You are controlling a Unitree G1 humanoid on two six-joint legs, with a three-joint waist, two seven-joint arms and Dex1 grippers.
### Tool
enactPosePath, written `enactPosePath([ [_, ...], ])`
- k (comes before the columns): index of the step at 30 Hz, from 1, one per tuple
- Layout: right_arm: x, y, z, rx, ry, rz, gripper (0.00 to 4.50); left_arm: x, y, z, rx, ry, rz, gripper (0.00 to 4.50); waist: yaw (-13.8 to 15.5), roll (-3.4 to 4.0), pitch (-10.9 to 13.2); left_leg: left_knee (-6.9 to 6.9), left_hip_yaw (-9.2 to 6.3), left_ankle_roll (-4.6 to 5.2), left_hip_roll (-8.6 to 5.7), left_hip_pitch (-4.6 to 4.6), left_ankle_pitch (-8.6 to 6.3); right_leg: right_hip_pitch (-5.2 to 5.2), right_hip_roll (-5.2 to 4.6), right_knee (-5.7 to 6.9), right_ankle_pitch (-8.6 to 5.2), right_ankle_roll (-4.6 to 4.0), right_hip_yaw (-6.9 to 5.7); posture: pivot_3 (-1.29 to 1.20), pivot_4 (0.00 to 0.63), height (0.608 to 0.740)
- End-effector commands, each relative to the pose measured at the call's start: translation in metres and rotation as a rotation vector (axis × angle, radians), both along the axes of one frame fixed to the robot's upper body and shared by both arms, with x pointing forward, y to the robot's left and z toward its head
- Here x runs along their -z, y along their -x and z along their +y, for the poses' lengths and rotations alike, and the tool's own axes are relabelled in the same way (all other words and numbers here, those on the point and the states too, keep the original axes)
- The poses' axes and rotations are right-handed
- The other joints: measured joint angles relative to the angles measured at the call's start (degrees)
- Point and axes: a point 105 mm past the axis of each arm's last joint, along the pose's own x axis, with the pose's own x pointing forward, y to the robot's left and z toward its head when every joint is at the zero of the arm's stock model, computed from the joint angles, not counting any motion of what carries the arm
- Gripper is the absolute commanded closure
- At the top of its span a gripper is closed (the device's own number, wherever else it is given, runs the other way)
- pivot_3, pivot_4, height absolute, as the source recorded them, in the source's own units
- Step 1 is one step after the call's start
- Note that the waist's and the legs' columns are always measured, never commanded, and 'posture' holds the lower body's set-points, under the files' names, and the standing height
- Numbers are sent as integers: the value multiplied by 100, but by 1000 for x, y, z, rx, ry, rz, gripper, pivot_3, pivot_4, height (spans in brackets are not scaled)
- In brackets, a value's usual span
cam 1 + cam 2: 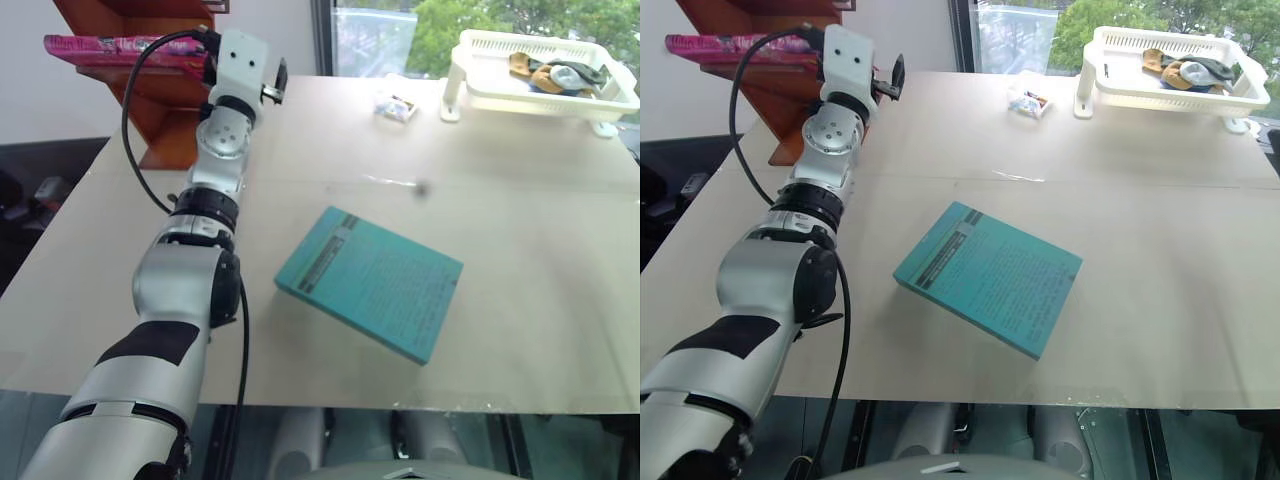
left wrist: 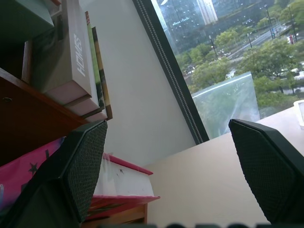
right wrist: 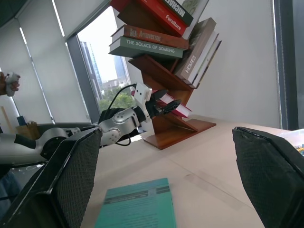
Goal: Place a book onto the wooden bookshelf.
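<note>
Lying flat on a board of the wooden bookshelf (image 1: 165, 95) at the table's (image 1: 520, 190) far left corner, the book (image 1: 110, 47) is seen as a glossy magenta-pink paperback with small dark marks on its cover and white page edges; its small text cannot be read. The left gripper (image 2: 168, 171) is held just beside the book with its fingers (image 2: 88, 164) spread wide and nothing pinched. The right gripper (image 3: 166, 185) is likewise spread and empty. On higher boards, spines marked "HOMES" (image 3: 192, 61), "THE SOLACE OF SOAKING" (image 3: 142, 47) and "Furniture" (image 3: 173, 20) can be read. A teal-green book (image 1: 370, 281) is placed flat near the table's middle, and a white basket rack (image 1: 540, 70) stands at the far right corner.
</note>
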Motion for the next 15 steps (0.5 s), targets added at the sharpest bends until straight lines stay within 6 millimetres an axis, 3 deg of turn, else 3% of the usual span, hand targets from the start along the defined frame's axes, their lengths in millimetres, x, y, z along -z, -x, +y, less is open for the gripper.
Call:
enactPosePath([
  [1,-10,6,0,7,21,-47,0,-33,23,-20,201,-53,-161,56,13,0,0,0,0,-1,0,-1,1,0,0,-1,0,0,0,0,150,740],
  [7,-3,10,-3,29,27,-23,0,-14,52,-15,405,-105,-123,56,5,2,-1,-8,2,-6,1,0,3,3,-2,-10,0,0,2,0,150,740],
  [12,6,12,-4,40,31,12,0,35,80,15,519,-72,171,56,-22,5,-3,-7,4,-3,6,6,2,5,2,-5,0,-1,8,0,150,740],
  [15,12,10,-4,49,42,37,0,65,95,38,473,-66,342,56,-31,7,-4,-9,4,5,8,13,-3,10,3,-6,0,-1,10,0,150,740],
])
